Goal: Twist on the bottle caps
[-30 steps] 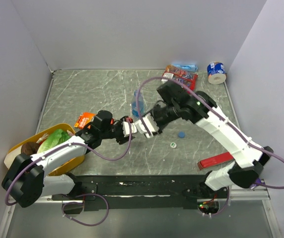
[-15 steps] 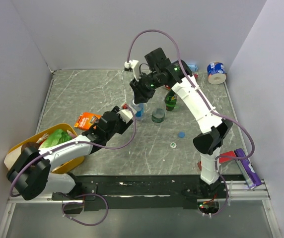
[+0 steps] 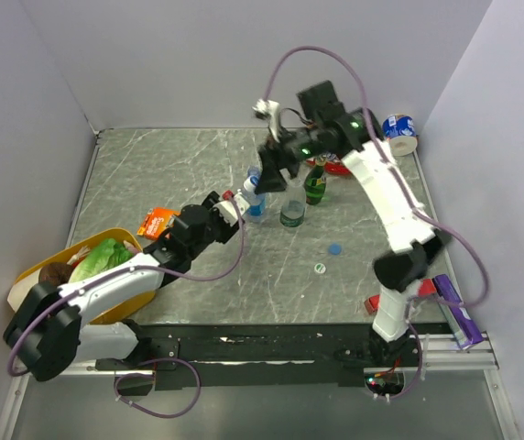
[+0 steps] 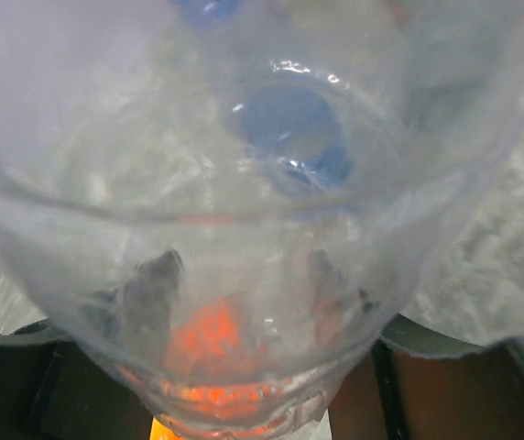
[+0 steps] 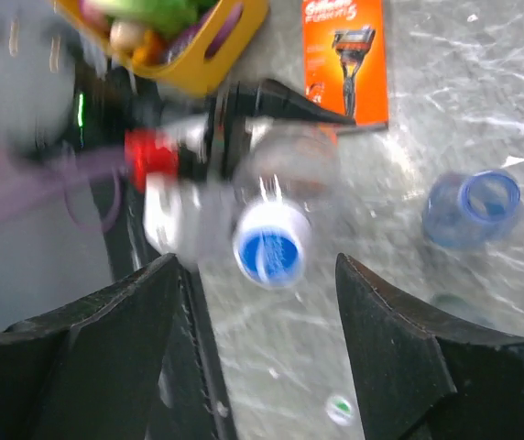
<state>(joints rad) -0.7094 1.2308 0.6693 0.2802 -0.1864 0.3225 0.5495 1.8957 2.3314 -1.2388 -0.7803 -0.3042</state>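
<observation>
My left gripper (image 3: 236,203) is shut on the small clear bottle (image 3: 255,194), holding it near the table's middle. In the left wrist view the bottle (image 4: 262,229) fills the frame between the fingers, which show on both sides. A blue-and-white cap (image 5: 270,247) sits on the bottle's neck. My right gripper (image 3: 272,174) hovers just above it, open; in the right wrist view the cap lies between the two fingers (image 5: 256,263), touched by neither. The dark green bottle (image 3: 314,184) stands upright just right of it. On the table lie a plain blue cap (image 3: 334,247) and a green-rimmed cap (image 3: 320,268).
A clear container (image 3: 291,214) stands between the two bottles. An orange razor box (image 3: 157,222) and a yellow basket (image 3: 130,302) of food are on the left. A blue-and-white can (image 3: 398,134) and snack packets (image 3: 340,166) lie at the back right.
My right arm rose from low beside the left gripper to the bottle's top, where it was shut, and has now opened and lifted slightly off the cap. The left gripper keeps its hold.
</observation>
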